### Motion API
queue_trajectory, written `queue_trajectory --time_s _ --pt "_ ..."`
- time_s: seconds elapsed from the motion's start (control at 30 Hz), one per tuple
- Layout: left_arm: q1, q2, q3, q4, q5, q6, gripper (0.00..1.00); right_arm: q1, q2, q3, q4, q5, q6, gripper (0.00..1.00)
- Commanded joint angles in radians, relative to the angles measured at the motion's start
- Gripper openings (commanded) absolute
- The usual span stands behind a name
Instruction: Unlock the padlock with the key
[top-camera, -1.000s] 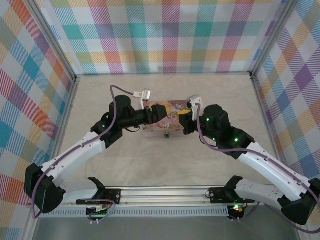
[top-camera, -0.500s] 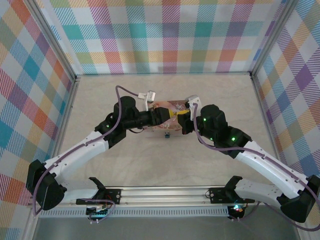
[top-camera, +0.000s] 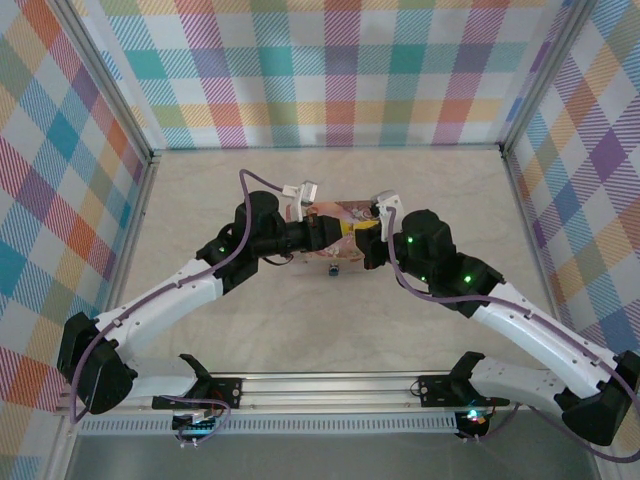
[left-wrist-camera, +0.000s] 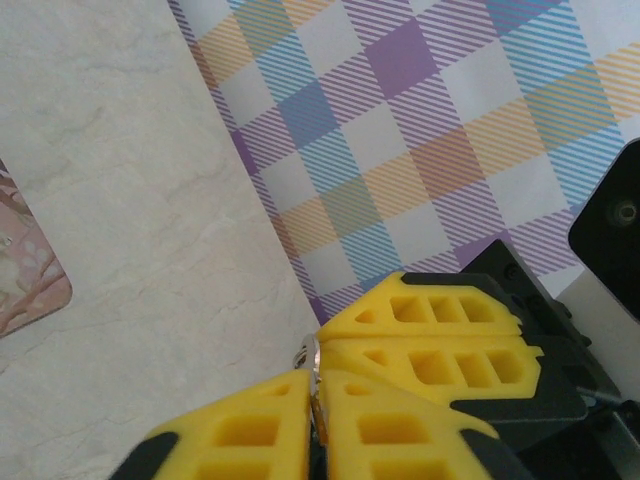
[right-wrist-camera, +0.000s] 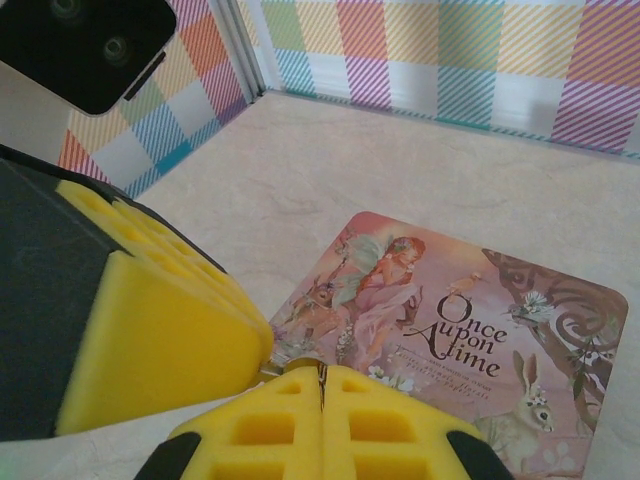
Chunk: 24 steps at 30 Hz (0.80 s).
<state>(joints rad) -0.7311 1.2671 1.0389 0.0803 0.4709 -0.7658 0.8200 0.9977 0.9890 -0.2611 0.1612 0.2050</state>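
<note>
My two grippers meet fingertip to fingertip high above the pink tin. The left gripper (top-camera: 333, 232) (left-wrist-camera: 315, 378) is shut on the key (left-wrist-camera: 313, 356), a thin silvery sliver whose rounded edge pokes out of the yellow pads. The right gripper (top-camera: 358, 236) (right-wrist-camera: 321, 370) is shut on the padlock (right-wrist-camera: 300, 362). Only a small brass arc of the padlock shows at the pad tips. A grey bit of metal runs from it toward the left gripper's finger (right-wrist-camera: 160, 330). The keyhole itself is hidden.
The pink picture-printed tin (right-wrist-camera: 470, 330) (top-camera: 352, 211) lies flat on the beige table under both grippers, and its corner (left-wrist-camera: 30, 270) is in the left wrist view. A small dark piece (top-camera: 334, 270) sits at the tin's near edge. Plaid walls (top-camera: 330, 70) enclose the table.
The left arm has pushed its gripper rightward, closing the gap to the right gripper. The right gripper stayed in place. The right one stayed shut, and the left one closed.
</note>
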Motion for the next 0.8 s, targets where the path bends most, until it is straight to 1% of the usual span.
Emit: queue_trajectory --time_s 0.0,0.1,0.13,0.17,0.2,0.23,0.27,0.33,0.4,0.47,0.5,0.53,0.67,0.77 --pt "-0.013 -0.003 0.036 0.005 -0.009 0.023 0.01 0.010 -0.031 0.017 0.041 -0.006 0.015 0.00" --pt "-0.013 0.001 0.041 -0.021 -0.027 0.037 0.00 0.010 -0.034 0.013 0.036 -0.017 0.017 0.00" --pt "-0.012 0.002 0.044 -0.035 -0.032 0.047 0.00 0.010 -0.037 0.011 0.035 -0.026 0.017 0.02" --pt "-0.013 0.001 0.046 -0.049 -0.035 0.057 0.00 0.010 -0.040 0.011 0.029 -0.035 0.018 0.08" --pt "-0.013 0.000 0.052 -0.067 -0.038 0.069 0.00 0.010 -0.043 0.009 0.020 -0.034 0.023 0.18" --pt "-0.012 0.000 0.061 -0.095 -0.043 0.084 0.00 0.008 -0.048 0.004 0.008 -0.021 0.027 0.31" --pt "-0.011 0.001 0.075 -0.137 -0.047 0.109 0.00 0.008 -0.057 -0.004 -0.002 -0.002 0.033 0.41" --pt "-0.011 0.008 0.112 -0.235 -0.055 0.165 0.00 -0.003 -0.079 -0.024 -0.022 0.012 0.042 0.49" --pt "-0.010 0.024 0.155 -0.342 -0.055 0.226 0.00 -0.029 -0.103 -0.041 -0.043 -0.011 0.058 0.54" --pt "-0.005 0.052 0.203 -0.476 -0.043 0.281 0.00 -0.079 -0.121 -0.047 -0.077 -0.075 0.097 0.55" --pt "-0.003 0.064 0.219 -0.517 -0.030 0.300 0.00 -0.110 -0.123 -0.046 -0.089 -0.124 0.112 0.54" --pt "0.001 0.077 0.230 -0.546 -0.006 0.319 0.00 -0.149 -0.124 -0.046 -0.093 -0.199 0.125 0.52" --pt "0.010 0.099 0.239 -0.584 0.090 0.358 0.00 -0.267 -0.119 -0.077 -0.044 -0.439 0.200 0.43" --pt "0.015 0.108 0.230 -0.573 0.165 0.370 0.00 -0.337 -0.119 -0.136 0.068 -0.636 0.279 0.44"
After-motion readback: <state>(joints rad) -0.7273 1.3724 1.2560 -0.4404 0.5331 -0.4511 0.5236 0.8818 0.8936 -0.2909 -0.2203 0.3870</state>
